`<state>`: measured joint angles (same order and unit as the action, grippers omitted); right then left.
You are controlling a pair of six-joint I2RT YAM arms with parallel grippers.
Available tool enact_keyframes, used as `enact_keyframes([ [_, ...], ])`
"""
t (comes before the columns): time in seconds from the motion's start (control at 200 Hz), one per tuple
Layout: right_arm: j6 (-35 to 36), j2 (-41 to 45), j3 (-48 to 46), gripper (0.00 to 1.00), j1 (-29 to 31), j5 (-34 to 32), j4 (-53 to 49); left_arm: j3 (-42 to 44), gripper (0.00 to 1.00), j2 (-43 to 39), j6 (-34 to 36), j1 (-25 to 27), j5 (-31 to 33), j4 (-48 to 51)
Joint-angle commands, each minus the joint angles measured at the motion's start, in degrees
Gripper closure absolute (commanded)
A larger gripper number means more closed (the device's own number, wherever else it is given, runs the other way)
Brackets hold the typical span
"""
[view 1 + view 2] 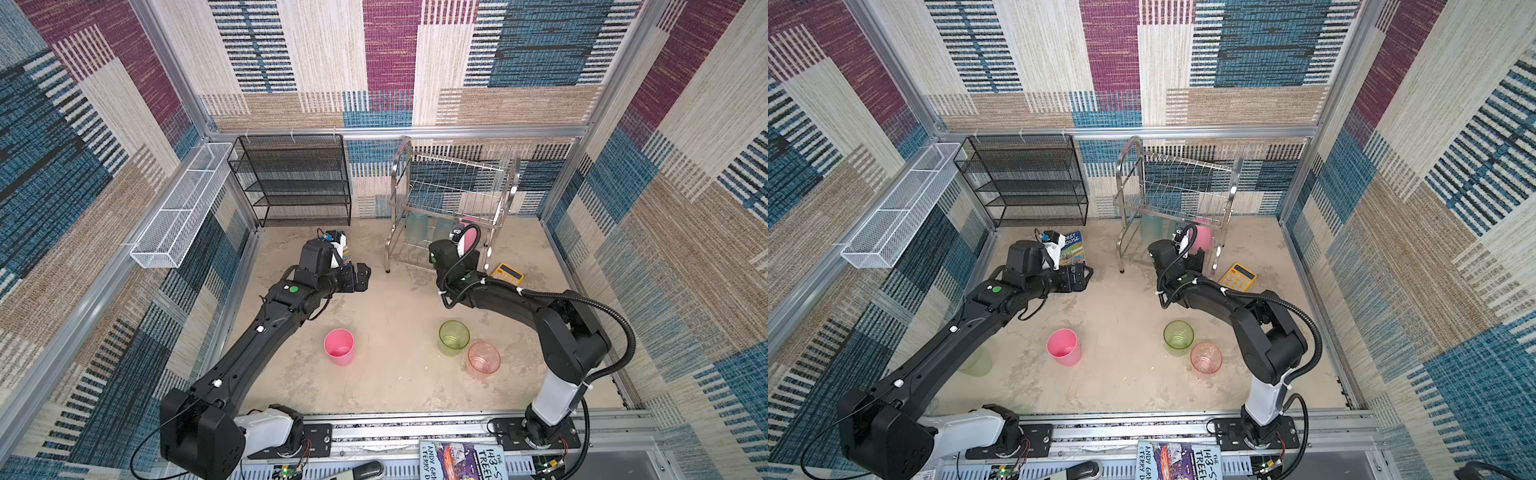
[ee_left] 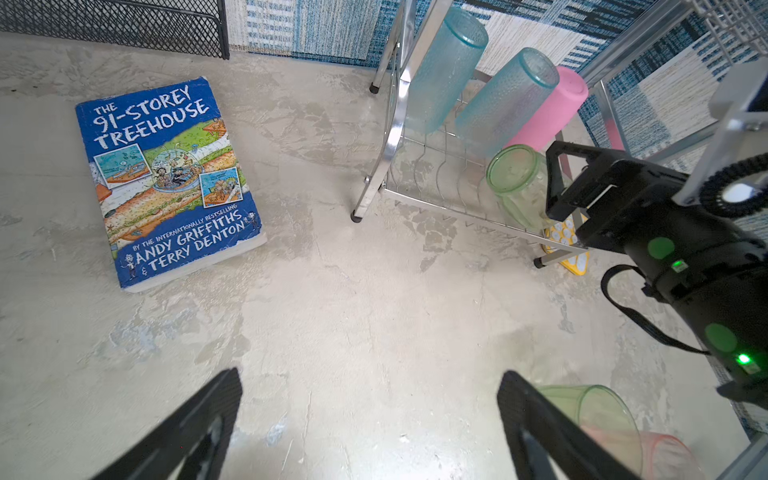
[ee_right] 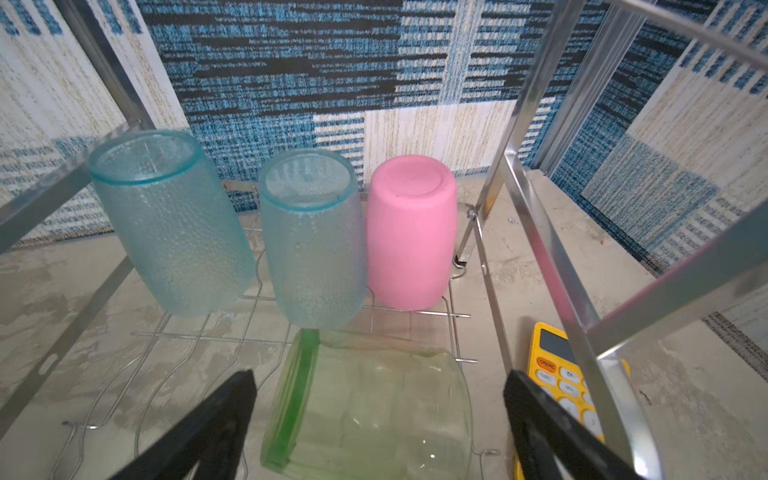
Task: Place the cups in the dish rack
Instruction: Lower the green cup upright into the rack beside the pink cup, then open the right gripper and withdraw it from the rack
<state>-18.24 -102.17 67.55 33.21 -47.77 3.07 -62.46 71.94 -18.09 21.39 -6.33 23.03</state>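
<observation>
While near dish rack, "91-Storey Treehouse" book.

On the mottled beige counter are stood a shiny steel wire dish rack and a black mesh shelf unit. A blue paperback book and a yellow calculator are laid flat. An opaque pink plastic tumbler, a see-through yellow-green tumbler and a see-through salmon-pink tumbler are set upright.
</observation>
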Motion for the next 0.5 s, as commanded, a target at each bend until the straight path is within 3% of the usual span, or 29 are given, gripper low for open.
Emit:
enact_keyframes([
  [0.0, -1.3, -1.0, 1.7, 0.04, -0.2, 2.2, -6.9, -0.1, 0.0, 0.2, 1.4, -0.1, -0.2, 0.3],
  [0.496, -5.0, -1.6, 5.6, 0.08, -2.2, 4.2, -17.8, 0.0, 0.0, 0.3, 1.0, -0.1, -1.3, -0.1],
])
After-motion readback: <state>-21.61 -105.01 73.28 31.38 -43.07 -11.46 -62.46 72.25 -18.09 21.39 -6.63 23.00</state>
